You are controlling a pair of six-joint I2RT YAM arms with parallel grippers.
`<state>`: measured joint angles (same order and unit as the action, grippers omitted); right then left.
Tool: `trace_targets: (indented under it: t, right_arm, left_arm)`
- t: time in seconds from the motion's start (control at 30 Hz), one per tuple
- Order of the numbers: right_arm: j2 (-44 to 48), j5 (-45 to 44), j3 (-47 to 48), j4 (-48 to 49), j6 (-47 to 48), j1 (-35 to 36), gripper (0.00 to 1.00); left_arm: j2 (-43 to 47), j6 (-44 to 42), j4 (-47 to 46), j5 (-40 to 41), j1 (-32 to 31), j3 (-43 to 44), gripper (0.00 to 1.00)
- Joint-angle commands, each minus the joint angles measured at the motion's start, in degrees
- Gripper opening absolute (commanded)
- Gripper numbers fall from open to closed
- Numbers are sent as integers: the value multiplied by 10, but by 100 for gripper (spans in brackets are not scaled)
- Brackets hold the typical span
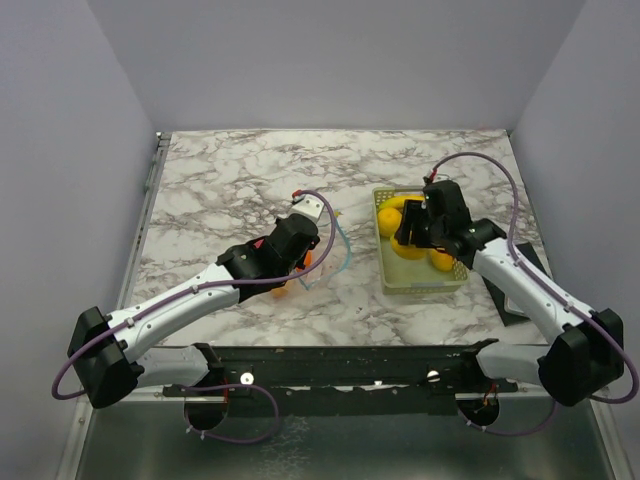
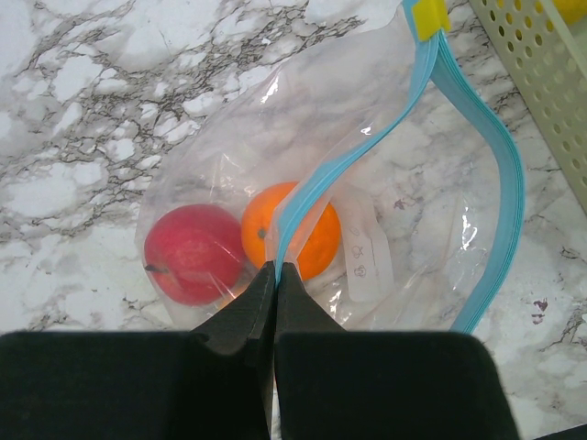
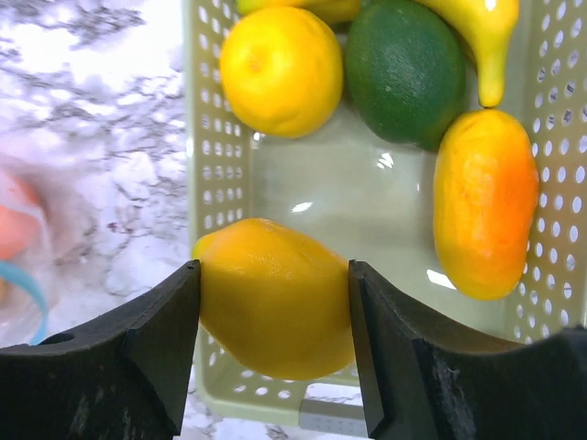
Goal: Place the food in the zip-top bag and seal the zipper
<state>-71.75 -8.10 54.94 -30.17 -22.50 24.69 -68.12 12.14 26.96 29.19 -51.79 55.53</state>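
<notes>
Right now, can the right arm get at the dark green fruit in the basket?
Probably not yet: the right gripper is closed on the lemon. The dark green fruit itself lies uncovered in the basket, so once the lemon is bagged the way looks free.

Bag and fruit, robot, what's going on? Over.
Left gripper shut on zipper. Right gripper shut on lemon at basket. Apple, orange in bag. Nothing blocking.

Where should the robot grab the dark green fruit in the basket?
Probably from straight above, since the basket walls block the sides. Pinch the dark green fruit across its round middle, with one finger in the bare floor gap, away from the banana lying against it.
</notes>
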Motion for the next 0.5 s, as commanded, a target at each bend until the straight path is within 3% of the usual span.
trace_targets:
  t: [0.0, 0.47]
  right_arm:
    - [35, 39, 31, -30, -22, 7, 6]
    - [52, 53, 72, -4, -87, 113, 6]
  left_arm:
    - [-4, -2, -2, 6, 3, -6, 0]
    - [-2, -1, -2, 7, 4, -6, 0]
